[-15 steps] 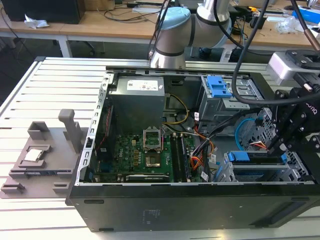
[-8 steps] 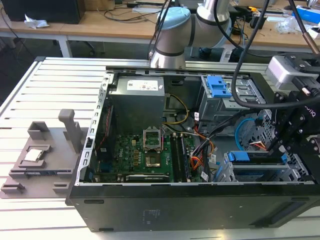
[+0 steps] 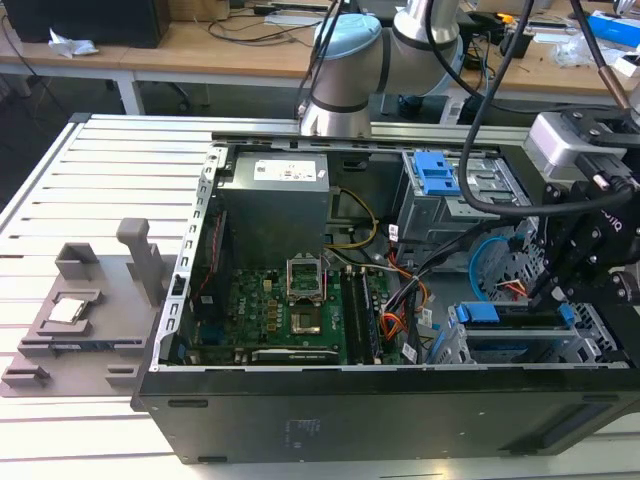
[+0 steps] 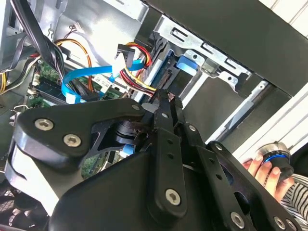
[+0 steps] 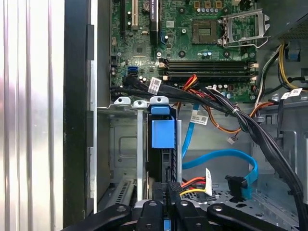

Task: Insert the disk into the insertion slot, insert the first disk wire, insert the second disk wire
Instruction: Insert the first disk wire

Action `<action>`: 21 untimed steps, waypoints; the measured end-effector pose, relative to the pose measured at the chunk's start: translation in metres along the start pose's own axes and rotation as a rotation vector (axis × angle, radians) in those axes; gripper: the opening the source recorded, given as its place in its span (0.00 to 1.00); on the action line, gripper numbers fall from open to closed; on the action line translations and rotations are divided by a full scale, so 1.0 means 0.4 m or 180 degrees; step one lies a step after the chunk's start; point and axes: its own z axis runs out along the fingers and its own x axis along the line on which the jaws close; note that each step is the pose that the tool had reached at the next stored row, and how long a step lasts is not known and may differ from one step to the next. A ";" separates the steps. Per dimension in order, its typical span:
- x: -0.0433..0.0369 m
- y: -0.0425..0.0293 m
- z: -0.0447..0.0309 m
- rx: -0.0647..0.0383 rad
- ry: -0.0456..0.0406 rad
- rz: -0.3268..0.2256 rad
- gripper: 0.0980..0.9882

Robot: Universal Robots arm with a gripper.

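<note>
- Fingers point(image 5: 168, 190): mine, lowered into the open computer case point(image 3: 350, 410) and standing right at one end of the disk point(image 5: 161, 163). They also show in the exterior view point(image 3: 540, 292) and in the second wrist view point(image 4: 166, 102).
- State of the fingers: drawn almost together, pinching the end of the first disk wire point(image 5: 195, 182). Its red and yellow strands run straight in between my tips (the connector itself is hidden there, so I cannot tell whether it sits in the disk).
- Disk: lodged in the insertion slot point(image 5: 125, 144), with the tab of its blue carrier point(image 5: 162, 132) at the end opposite my fingers.
- Second disk wire point(image 5: 219, 155): curls in a loop just beside the disk. Its dark end connector point(image 5: 237, 185) lies on the perforated metal floor, near the disk but apart from it.
- Green board point(image 5: 192, 53): beyond the carrier end of the disk, with black cables crossing between the two.
- Desk point(image 3: 100, 180): white and slatted, carrying the case that holds the disk.
- A person's hand point(image 4: 262, 168): outside the case wall that runs beside the disk, resting at a round knob.
</note>
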 end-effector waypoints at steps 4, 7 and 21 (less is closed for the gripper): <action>-0.006 0.000 0.004 0.0000 -0.0004 0.0000 0.07; -0.010 0.000 0.008 0.0000 -0.0006 0.0000 0.07; -0.013 -0.012 0.022 0.0000 -0.0008 0.0000 0.07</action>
